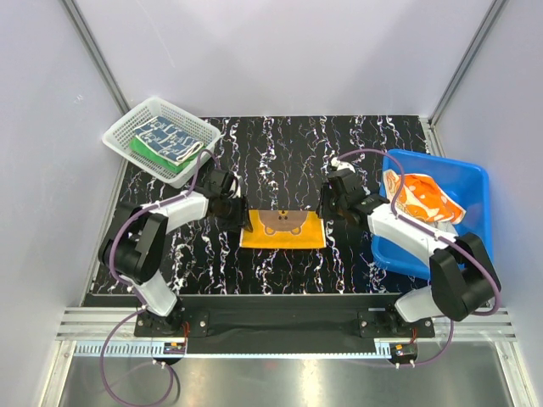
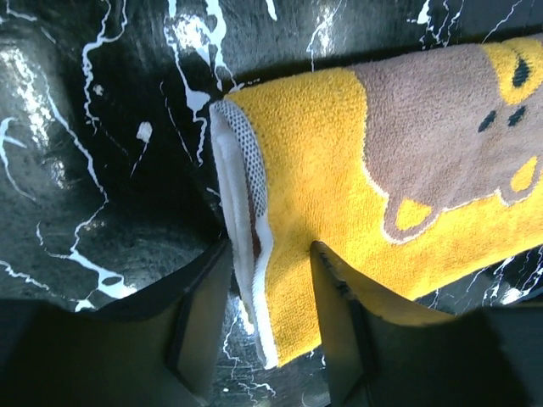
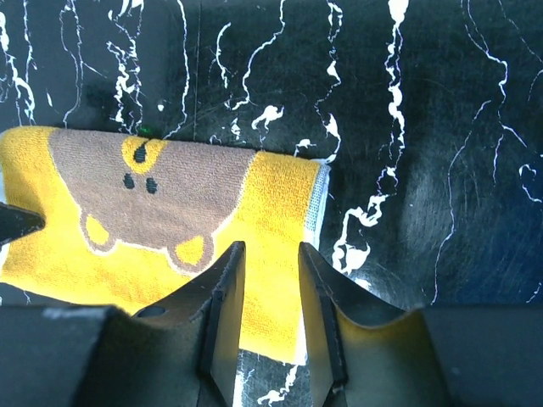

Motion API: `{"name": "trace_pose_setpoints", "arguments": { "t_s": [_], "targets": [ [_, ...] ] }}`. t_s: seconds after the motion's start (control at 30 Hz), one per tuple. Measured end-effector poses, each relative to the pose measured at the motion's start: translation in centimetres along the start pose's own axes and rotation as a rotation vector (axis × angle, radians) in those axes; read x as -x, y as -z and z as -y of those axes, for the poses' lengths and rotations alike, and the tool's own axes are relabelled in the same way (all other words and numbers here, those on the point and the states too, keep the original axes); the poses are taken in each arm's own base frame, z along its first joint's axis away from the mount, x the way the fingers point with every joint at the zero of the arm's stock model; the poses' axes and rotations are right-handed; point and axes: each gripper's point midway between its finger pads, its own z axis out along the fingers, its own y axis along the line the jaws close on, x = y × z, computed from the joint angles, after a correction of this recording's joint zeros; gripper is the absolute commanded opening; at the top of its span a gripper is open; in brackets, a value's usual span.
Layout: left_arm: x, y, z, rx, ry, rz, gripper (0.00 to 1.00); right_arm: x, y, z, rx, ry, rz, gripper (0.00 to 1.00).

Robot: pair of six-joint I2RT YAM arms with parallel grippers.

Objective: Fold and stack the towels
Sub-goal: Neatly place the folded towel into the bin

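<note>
We found the yellow bear towel [image 1: 283,229] folded on the tabletop [image 1: 280,153], left claw [image 2: 270,254] half-open astride its edge, right claw [image 3: 271,250] barely parted, empty. Two folded towels [image 1: 165,138] sat stacked in the basket [image 1: 136,159]; the orange towel [image 1: 424,197] lay unfolded in the tub [image 1: 462,174].

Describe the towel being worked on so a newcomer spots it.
Find the black table, then its middle, between left pincer and right pincer. The yellow towel lies there. Only it shows a brown bear; the navy towel sits in the basket, the orange towel in the tub.

The bear towel [image 1: 283,231] lies on the table [image 1: 280,153] between left hand [image 1: 233,210] and right hand [image 1: 333,206], basket [image 1: 113,138] rear-left, tub [image 1: 472,188] right.
</note>
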Motion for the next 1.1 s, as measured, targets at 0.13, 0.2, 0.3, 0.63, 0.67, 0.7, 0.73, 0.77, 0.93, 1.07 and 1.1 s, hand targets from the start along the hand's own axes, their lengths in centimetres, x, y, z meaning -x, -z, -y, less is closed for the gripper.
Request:
{"name": "trace_pose_setpoints", "arguments": {
  "t_s": [0.13,0.2,0.3,0.63,0.67,0.7,0.73,0.77,0.93,1.07,1.1],
  "targets": [
    [0.1,-0.2,0.1,-0.008,0.008,-0.005,0.42,0.0,0.3,0.0,0.004,-0.001,0.006,0.41],
    [0.1,-0.3,0.2,-0.011,0.01,-0.008,0.37,0.4,0.6,-0.1,0.01,-0.002,0.018,0.43],
    [0.0,-0.5,0.2,-0.013,0.016,-0.013,0.29,0.9,1.2,-0.4,0.023,-0.005,0.039,0.44],
    [-0.1,-0.5,0.4,-0.025,-0.003,-0.032,0.0,2.4,3.3,-1.3,0.073,-0.021,0.1,1.0],
    [-0.1,-0.4,0.2,-0.007,-0.013,-0.034,0.0,2.6,3.5,-1.4,0.077,-0.022,0.108,1.0],
    [0.0,-0.2,-0.1,0.015,-0.026,-0.036,0.0,2.8,3.8,-1.5,0.082,-0.023,0.117,1.0],
    [0.2,0.2,-0.4,0.045,-0.044,-0.038,0.0,3.0,4.0,-1.5,0.086,-0.024,0.125,1.0],
    [0.5,0.5,-0.6,0.07,-0.061,-0.032,0.0,3.2,4.3,-1.6,0.09,-0.025,0.133,1.0],
    [3.7,3.5,-0.9,0.172,-0.145,0.042,0.0,4.1,5.4,-1.7,0.098,-0.027,0.175,1.0],
    [6.9,5.9,-1.0,0.253,-0.216,0.119,0.0,4.3,5.5,-1.6,0.09,-0.021,0.186,1.0],
    [7.4,6.3,-1.1,0.27,-0.228,0.129,0.0,4.4,5.5,-1.4,0.083,-0.019,0.19,1.0]
  ]
}}
